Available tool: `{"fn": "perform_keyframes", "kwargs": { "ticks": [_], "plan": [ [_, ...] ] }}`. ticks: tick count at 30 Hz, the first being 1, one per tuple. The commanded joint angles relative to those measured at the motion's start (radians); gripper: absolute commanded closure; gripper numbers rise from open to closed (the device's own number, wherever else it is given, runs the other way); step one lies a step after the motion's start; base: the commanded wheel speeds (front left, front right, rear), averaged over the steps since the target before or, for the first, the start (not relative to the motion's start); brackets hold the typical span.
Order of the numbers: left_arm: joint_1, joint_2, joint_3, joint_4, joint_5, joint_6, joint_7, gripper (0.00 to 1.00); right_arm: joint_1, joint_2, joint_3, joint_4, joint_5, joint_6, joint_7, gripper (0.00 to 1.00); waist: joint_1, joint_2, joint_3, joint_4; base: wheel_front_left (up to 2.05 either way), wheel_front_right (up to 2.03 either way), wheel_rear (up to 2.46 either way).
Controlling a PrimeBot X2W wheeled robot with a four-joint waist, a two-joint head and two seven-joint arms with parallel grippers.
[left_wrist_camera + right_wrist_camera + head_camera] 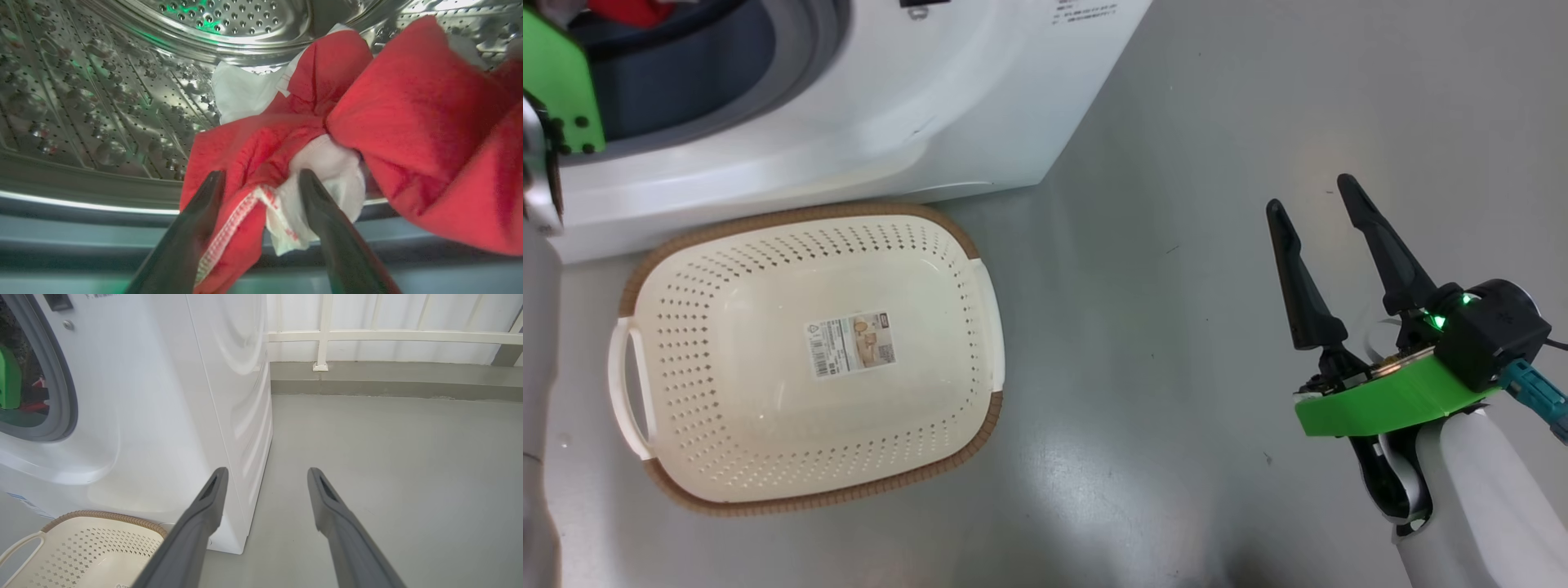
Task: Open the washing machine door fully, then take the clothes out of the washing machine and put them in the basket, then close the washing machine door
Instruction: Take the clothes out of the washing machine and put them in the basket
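— Which step?
— Unloading. The left gripper (pixel 261 173), jaws spread, straddles a fold of red-and-white fabric clothes (pixel 408 122) in the perforated steel drum (pixel 102 102), perhaps touching it.
— Next?
— Pinch the fold and lift it out to the cream perforated basket (pixel 768 408) on the floor. The right gripper (pixel 1308 193) has its jaws spread, holding nothing.

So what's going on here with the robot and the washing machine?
The robot is unloading the washing machine. Its left gripper is inside the steel drum, open, with a fold of the red and white clothes between its fingers, not yet closed on it. The basket sits on the floor before the machine, with just a sticker inside. The right gripper hangs open, holding nothing.
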Motion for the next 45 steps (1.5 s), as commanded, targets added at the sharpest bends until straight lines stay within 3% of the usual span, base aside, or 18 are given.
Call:
{"fn": "perform_keyframes", "kwargs": {
  "ticks": [1,2,3,10,27,37,45],
  "plan": [
    [-0.019,0.055,0.007,-0.006,0.008,0.001,0.017,0.00,0.005,0.002,0.024,-0.017,0.008,0.006,-0.006,0.00,0.0000,-0.0001,0.002,-0.003,0.00,0.00,0.00],
    [-0.019,0.055,0.005,-0.001,0.006,-0.004,0.026,0.71,0.004,0.003,0.024,-0.016,0.009,0.006,-0.006,0.00,0.0000,-0.0001,0.002,-0.003,0.00,0.00,0.00],
    [-0.020,0.054,0.003,0.002,0.003,-0.010,0.032,1.00,0.004,0.004,0.024,-0.015,0.009,0.006,-0.006,0.00,0.0000,-0.0001,0.003,-0.003,0.00,0.00,0.00],
    [-0.018,0.044,0.002,-0.006,-0.017,-0.023,0.009,1.00,0.003,0.005,0.026,-0.010,0.013,0.006,-0.006,0.00,0.0000,-0.0001,-0.003,0.000,0.00,0.00,0.00],
    [0.109,0.021,0.058,-0.102,-0.125,-0.056,-0.254,1.00,0.024,0.003,0.028,0.004,0.017,0.006,-0.006,0.00,0.0000,-0.0001,-0.085,0.019,0.00,0.00,0.00],
    [0.254,0.004,0.075,-0.203,-0.162,-0.044,-0.320,1.00,0.049,0.002,0.018,0.006,0.008,0.006,-0.006,0.00,0.0000,-0.0001,-0.149,0.050,0.00,0.00,0.00],
    [0.447,-0.016,0.089,-0.380,-0.184,-0.022,-0.339,1.00,0.075,0.001,0.015,0.016,0.003,0.006,-0.006,0.00,0.0000,-0.0001,-0.221,0.075,0.00,0.00,0.00]
  ]
}}
